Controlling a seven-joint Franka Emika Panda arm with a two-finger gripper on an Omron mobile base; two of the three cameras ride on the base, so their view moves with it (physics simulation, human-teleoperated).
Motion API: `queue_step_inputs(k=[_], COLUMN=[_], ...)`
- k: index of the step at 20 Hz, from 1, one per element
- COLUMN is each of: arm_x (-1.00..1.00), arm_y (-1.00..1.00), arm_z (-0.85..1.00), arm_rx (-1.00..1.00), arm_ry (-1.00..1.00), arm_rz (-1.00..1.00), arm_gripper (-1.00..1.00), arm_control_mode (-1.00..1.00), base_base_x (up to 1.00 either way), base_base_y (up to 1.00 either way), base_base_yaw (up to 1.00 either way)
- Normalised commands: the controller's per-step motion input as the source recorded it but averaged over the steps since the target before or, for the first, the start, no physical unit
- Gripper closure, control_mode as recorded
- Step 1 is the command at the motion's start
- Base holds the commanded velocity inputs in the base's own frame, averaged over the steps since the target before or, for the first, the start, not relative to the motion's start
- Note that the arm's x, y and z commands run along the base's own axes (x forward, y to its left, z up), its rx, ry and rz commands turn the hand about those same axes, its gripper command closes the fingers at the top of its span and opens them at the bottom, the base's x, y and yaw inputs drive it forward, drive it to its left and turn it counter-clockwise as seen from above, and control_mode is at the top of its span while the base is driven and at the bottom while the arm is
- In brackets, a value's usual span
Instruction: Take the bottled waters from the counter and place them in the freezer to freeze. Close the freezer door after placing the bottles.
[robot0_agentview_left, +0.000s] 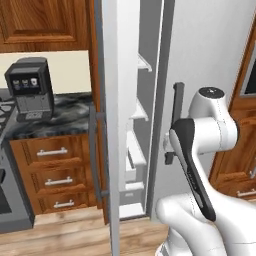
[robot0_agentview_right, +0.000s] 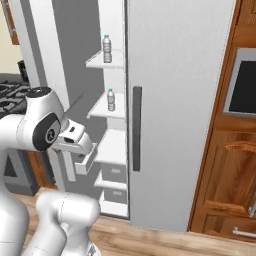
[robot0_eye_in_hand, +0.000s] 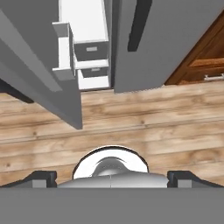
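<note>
Jaws spread wide and holding nothing: the gripper hangs low in front of the robot, looking down at the wooden floor, its two dark fingertips set far apart at the bottom of the hand view.

Nearest of the task's things is the freezer door, a tall narrow grey panel standing open, its long axis upright and its edge turned toward the robot. It looks stiff and fairly heavy, hinged, so it would likely swing under a steady push on its flat face or a hook on the dark bar handle; the handle's long axis also runs upright.

Beyond it, inside the freezer, the two bottled waters stand upright on white shelves, caps up: the lower bottle on the middle shelf, the upper bottle on the shelf above. They look light, smooth and a little squashy, best taken around the middle.

Off to the left, the kitchen counter carries a coffee machine. Judging by this, closing the door is what remains.
</note>
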Motion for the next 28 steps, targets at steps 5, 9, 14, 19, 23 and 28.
queue_step_inputs(k=[5, 9, 14, 19, 23, 28], arm_x=[0.00, 0.00, 0.00, 0.00, 0.00, 0.00], arm_y=[0.00, 0.00, 0.00, 0.00, 0.00, 0.00], arm_z=[0.00, 0.00, 0.00, 0.00, 0.00, 0.00], arm_rx=[0.00, 0.00, 0.00, 0.00, 0.00, 0.00], arm_ry=[0.00, 0.00, 0.00, 0.00, 0.00, 0.00], arm_rz=[0.00, 0.00, 0.00, 0.00, 0.00, 0.00], arm_gripper=[-1.00, -1.00, -1.00, -1.00, -1.00, -1.00], arm_control_mode=[1.00, 1.00, 1.00, 1.00, 1.00, 1.00], base_base_x=[-0.37, -0.03, 0.00, 0.03, 0.07, 0.18], base_base_y=[0.54, 0.55, 0.40, 0.46, 0.22, 0.00], base_base_yaw=[0.00, 0.00, 0.00, 0.02, 0.02, 0.00])
